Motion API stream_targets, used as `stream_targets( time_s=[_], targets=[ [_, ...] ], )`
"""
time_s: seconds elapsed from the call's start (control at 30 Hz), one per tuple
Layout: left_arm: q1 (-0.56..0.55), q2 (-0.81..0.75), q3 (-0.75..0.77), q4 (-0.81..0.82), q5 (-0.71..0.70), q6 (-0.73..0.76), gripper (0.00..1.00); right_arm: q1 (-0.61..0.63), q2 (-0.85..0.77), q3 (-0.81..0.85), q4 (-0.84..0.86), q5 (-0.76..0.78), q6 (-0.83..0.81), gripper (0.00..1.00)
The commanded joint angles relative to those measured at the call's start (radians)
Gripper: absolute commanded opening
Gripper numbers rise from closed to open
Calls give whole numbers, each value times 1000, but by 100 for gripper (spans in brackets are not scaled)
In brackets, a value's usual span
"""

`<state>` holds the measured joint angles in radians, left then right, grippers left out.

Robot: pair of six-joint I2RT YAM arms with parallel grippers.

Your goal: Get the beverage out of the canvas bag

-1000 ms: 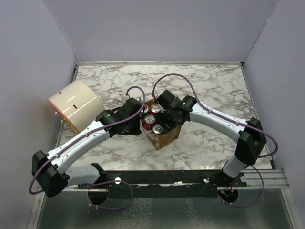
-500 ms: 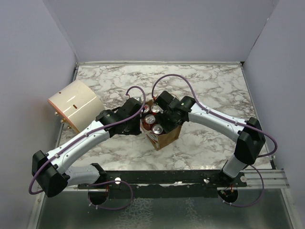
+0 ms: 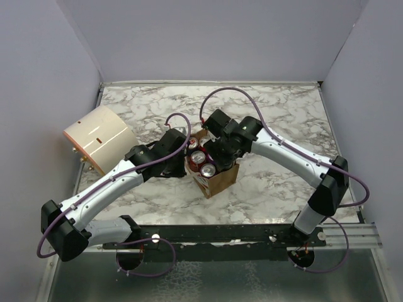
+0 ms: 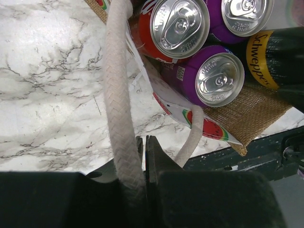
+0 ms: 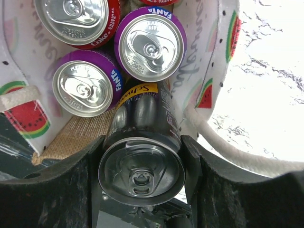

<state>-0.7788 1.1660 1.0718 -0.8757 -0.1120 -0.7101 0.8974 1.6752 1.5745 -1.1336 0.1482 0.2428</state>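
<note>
The right gripper [image 5: 141,176] is clamped on a black Schweppes can [image 5: 142,114], one finger on each side. The can's long axis runs straight down from the fingers into the canvas bag [image 5: 71,135], among the other cans [image 5: 149,50]. The left gripper [image 4: 141,154], just beside the bag's rim, pinches a white rope handle [image 4: 116,90], so the can's way out looks to be straight up.

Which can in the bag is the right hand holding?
The black Schweppes can, clamped in the right hand; the two purple Fanta cans and the red Coke can sit ungripped.
</note>
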Motion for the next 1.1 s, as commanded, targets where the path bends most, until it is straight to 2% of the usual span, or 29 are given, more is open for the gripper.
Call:
stream_targets(
  time_s=[0.0,0.47,0.73,0.9,1.07],
  targets=[
    [5,-26,2,15,29,-17,10,11,-41,113,-37,35,20,20],
    [5,-8,-3,35,71,-14,10,11,-218,246,-152,69,150,4],
    [5,9,-6,47,85,-8,10,11,-311,314,-258,195,186,2],
    [5,22,-4,55,85,-4,10,11,-402,197,-275,292,210,2],
    [5,18,5,40,57,-10,10,9,-442,-14,-259,434,354,2]
  ],
)
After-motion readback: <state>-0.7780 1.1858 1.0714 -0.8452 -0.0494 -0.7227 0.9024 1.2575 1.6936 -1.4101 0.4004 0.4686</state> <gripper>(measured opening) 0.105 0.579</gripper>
